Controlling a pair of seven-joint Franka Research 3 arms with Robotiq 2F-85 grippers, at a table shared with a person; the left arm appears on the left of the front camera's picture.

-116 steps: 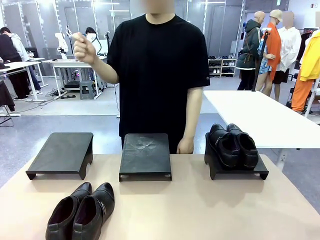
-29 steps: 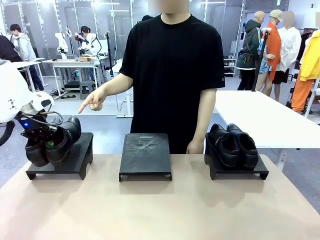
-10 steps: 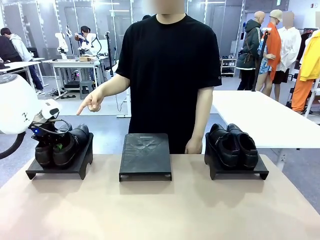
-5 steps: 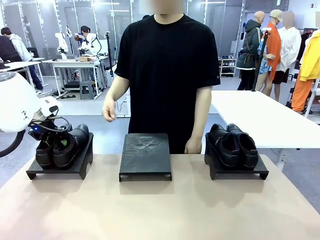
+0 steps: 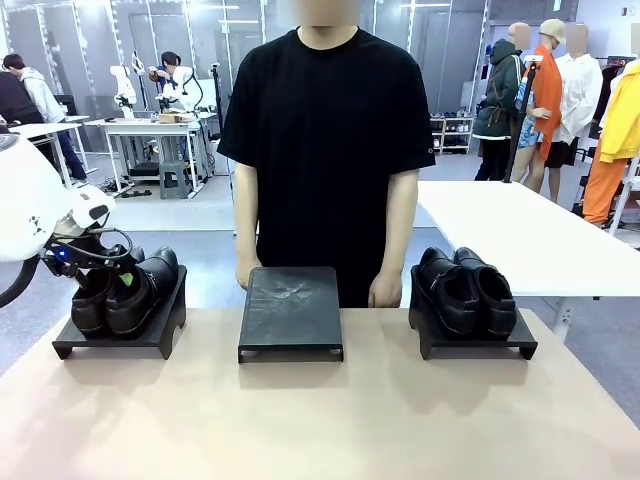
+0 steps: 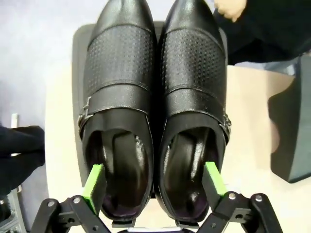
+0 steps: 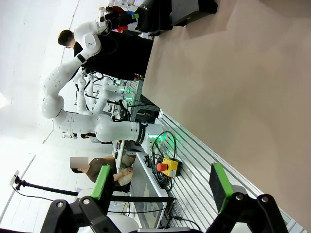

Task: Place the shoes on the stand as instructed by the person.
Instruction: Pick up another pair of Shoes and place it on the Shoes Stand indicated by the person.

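1. Left tool [image 6: 153, 187] has just let go: its green pads now stand spread inside the openings of the buckled shoes [image 5: 125, 290], freed on the left stand [image 5: 120, 335].
2. Desk [image 5: 330, 420] carries three stands; the person [image 5: 320, 150] behind it has dropped the pointing hand, and both arms hang down.
3. Second pair of shoes [image 5: 467, 290] sits on the right stand [image 5: 475, 342]; the middle stand [image 5: 291, 312] is bare.
4. Right tool [image 7: 160, 187] hangs wide open, holding nothing. Placement looks complete.
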